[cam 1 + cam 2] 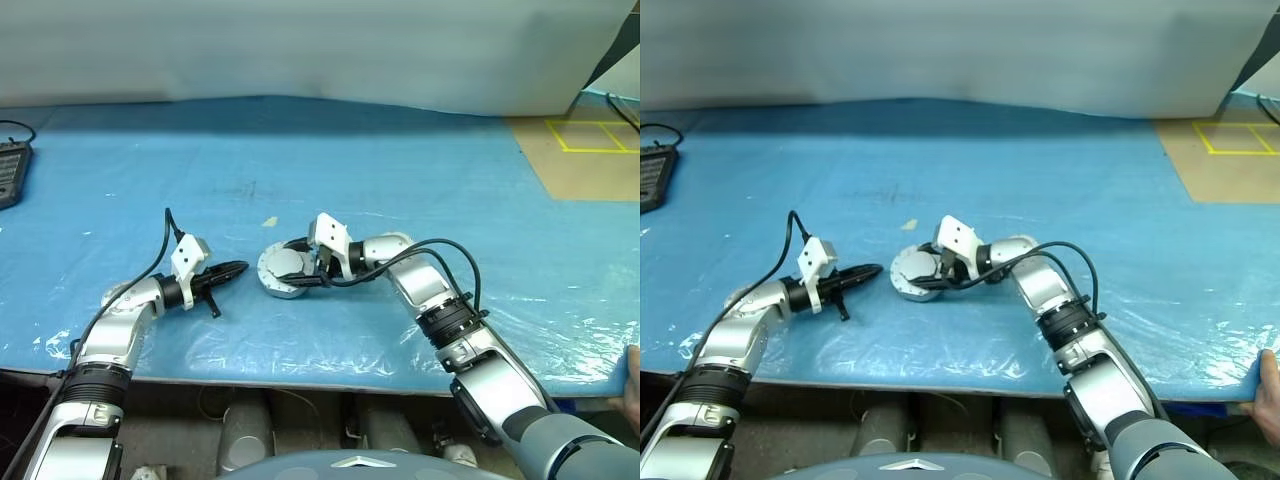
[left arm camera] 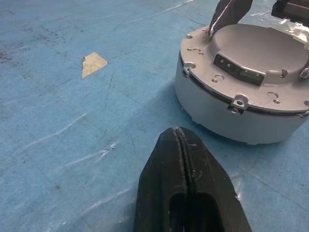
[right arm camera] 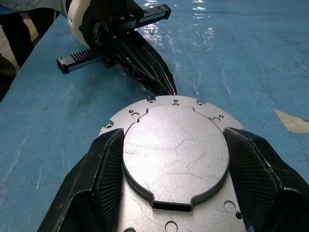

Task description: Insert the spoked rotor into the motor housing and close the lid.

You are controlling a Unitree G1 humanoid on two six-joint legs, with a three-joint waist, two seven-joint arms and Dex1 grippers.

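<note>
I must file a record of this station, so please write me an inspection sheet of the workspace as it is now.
Surface: table under a blue plastic sheet, scuffed and wrinkled.
Job's things: the lid, plain silver face up, sits on the motor housing; spoked rotor: nothing seen.
Clutter: a small tan scrap on the sheet beyond the housing.
Grippers: left gripper shut, empty, tips near the housing's side, apart from it. Right gripper has its fingers on either side of the lid's raised centre.
Cables: black cables run along both forearms.
Surroundings: dark device at the far left, yellow tape square on a brown patch of the table top, a person's hand at the sheet's right edge.
</note>
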